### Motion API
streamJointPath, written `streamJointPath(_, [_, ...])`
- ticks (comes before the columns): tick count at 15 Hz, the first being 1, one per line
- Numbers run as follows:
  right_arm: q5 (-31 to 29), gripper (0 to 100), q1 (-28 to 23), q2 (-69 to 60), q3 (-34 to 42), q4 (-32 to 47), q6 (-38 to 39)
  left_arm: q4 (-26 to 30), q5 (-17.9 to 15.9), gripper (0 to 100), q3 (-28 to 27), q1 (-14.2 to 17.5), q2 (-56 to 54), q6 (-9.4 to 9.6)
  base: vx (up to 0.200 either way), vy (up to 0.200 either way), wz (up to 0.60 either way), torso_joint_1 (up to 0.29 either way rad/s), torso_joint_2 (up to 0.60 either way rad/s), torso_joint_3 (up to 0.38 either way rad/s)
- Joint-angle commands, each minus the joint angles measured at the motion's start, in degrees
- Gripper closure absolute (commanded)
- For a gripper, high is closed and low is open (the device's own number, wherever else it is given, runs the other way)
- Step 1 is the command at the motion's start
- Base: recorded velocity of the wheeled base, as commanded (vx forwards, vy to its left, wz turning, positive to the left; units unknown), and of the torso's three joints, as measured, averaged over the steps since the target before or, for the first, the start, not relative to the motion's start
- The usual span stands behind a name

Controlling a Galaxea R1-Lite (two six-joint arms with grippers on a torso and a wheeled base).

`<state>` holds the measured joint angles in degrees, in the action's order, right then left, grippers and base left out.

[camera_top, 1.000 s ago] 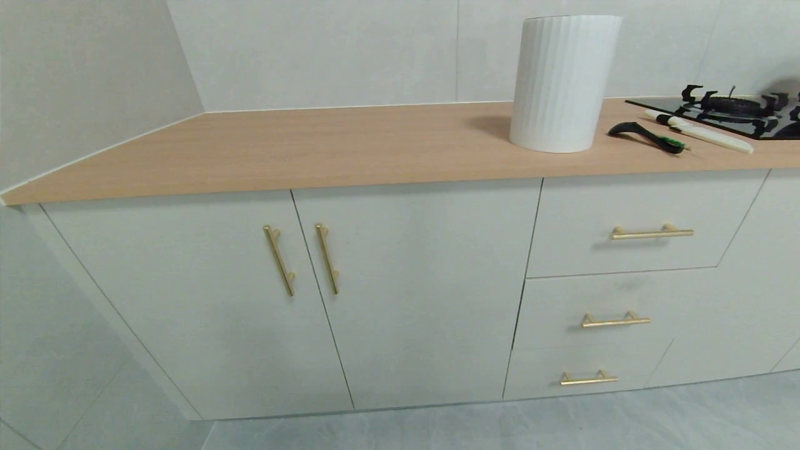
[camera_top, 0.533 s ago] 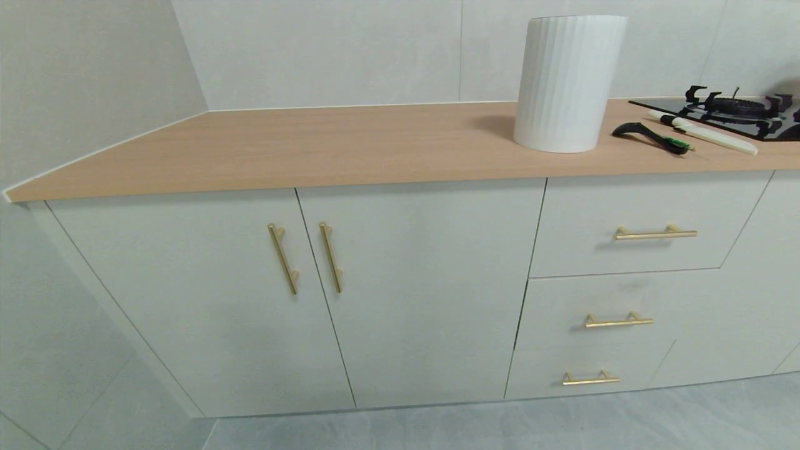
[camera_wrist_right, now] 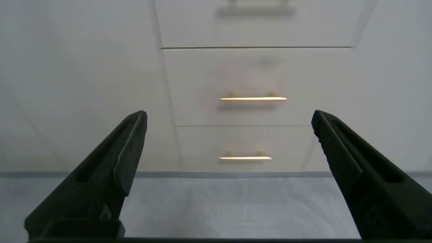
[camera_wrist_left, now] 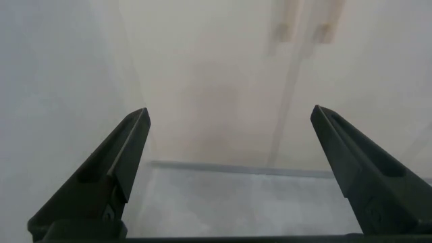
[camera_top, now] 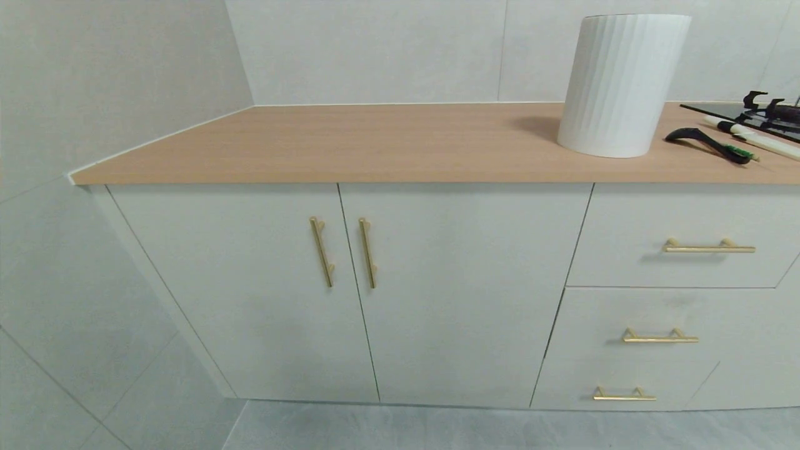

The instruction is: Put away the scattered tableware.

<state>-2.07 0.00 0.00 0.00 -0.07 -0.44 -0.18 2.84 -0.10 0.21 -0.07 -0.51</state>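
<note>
On the countertop (camera_top: 375,140), toward its right: black utensil (camera_top: 709,142) and white utensil (camera_top: 753,136) lie near the ribbed holder (camera_top: 622,84) (presumably their home) | left gripper (camera_wrist_left: 228,113) and right gripper (camera_wrist_right: 228,116) spread, empty, facing the cabinets (camera_top: 462,287) | we judge nothing stowed yet

The head camera has turned leftward and now faces the cabinet doors (camera_top: 462,294) more squarely.

Left pincer (camera_wrist_left: 228,113), right pincer (camera_wrist_right: 228,116): matt black, plastic-looking. Ahead of right pincer: smooth matt pale drawer fronts (camera_wrist_right: 260,84), brass-look metal handles (camera_wrist_right: 253,98), satin sheen. Floor (camera_wrist_left: 236,202) under left pincer: grey, stone-look. Counter (camera_top: 375,144): matt wood grain. Ribbed white container (camera_top: 622,84): matt.
</note>
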Motion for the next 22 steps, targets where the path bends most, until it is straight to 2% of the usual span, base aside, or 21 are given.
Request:
streamJointPath(1, [-0.04, 0, 0.00, 0.09, 0.00, -0.01, 0.00, 0.01, -0.03, 0, 0.01, -0.03, 0.07, -0.02, 0.000, 0.000, 0.00, 0.000, 0.00, 0.000])
streamJointPath(6, [-0.04, 0, 0.00, 0.09, 0.00, -0.01, 0.00, 0.01, -0.03, 0, 0.01, -0.03, 0.07, 0.42, 0.000, 0.000, 0.00, 0.000, 0.00, 0.000])
streamJointPath(16, [-0.04, 0, 0.00, 0.09, 0.00, -0.01, 0.00, 0.01, -0.03, 0, 0.01, -0.03, 0.07, 0.42, 0.000, -0.200, 0.00, 0.000, 0.00, 0.004])
streamJointPath(22, [-0.04, 0, 0.00, 0.09, 0.00, -0.01, 0.00, 0.01, -0.03, 0, 0.01, -0.03, 0.07, 0.16, 0.000, 0.000, 0.00, 0.000, 0.00, 0.000])
